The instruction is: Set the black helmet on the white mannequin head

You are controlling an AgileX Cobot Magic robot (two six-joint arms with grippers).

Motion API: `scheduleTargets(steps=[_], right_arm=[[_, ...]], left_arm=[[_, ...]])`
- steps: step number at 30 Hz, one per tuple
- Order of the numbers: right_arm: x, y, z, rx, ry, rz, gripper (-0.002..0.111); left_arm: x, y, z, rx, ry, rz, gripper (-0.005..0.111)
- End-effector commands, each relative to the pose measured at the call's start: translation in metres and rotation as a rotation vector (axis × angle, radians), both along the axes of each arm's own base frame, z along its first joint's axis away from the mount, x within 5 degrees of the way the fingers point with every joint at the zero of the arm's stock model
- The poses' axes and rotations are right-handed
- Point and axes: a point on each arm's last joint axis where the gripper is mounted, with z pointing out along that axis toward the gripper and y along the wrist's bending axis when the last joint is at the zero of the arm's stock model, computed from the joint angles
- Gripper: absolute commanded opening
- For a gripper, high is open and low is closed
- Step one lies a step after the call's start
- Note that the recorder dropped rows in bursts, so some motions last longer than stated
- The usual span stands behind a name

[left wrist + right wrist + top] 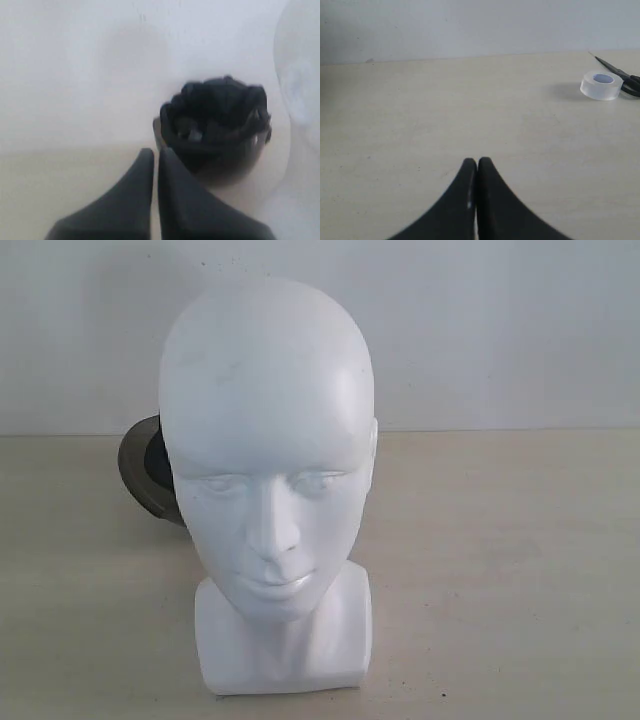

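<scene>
The white mannequin head [268, 480] stands upright on the table, facing the exterior camera, bare on top. Behind its left side only a sliver of the black helmet [152, 468] with its smoky visor shows; the rest is hidden by the head. In the left wrist view the black helmet [215, 130] lies with its padded inside showing, close beyond my left gripper [155, 151], which is shut and empty. A blurred edge of the mannequin head [300, 100] is beside it. My right gripper [477, 161] is shut over bare table. Neither gripper shows in the exterior view.
A roll of clear tape [601, 85] and black scissors [622, 77] lie on the beige table [420, 115] far from the right gripper. A pale wall [500, 330] closes the back.
</scene>
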Motion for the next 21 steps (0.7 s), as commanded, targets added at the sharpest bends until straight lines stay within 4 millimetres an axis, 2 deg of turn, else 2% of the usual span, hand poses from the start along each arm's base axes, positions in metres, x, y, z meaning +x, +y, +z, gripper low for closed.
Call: scheduleTargets(steps=[1, 3, 11, 14, 17, 19, 21], right_arm=[[0.0, 0.0, -0.001, -0.007, -0.004, -0.001, 0.0], [0.0, 0.0, -0.001, -0.007, -0.004, -0.001, 0.0], [0.0, 0.0, -0.001, -0.007, -0.007, -0.001, 0.0], [0.0, 0.0, -0.001, -0.007, -0.007, -0.001, 0.0], [0.0, 0.0, -0.001, -0.007, -0.007, -0.001, 0.0], [0.0, 0.0, -0.001, -0.007, -0.007, -0.001, 0.0], [0.0, 0.0, -0.001, -0.007, -0.007, -0.001, 0.0]], left_arm=[[-0.004, 0.001, 0.021, -0.039, -0.248, 0.004, 0.004], [-0.005, 0.001, 0.025, -0.044, -0.282, 0.005, 0.004], [-0.019, 0.003, 0.074, -0.035, -0.37, 0.008, 0.004], [-0.015, 0.002, 0.084, -0.014, -0.231, 0.0, 0.004], [0.001, -0.001, 0.085, 0.024, 0.106, -0.015, 0.004], [0.009, -0.003, 0.085, 0.024, 0.168, -0.017, 0.004], [0.013, -0.003, 0.089, 0.018, 0.131, -0.015, 0.004]])
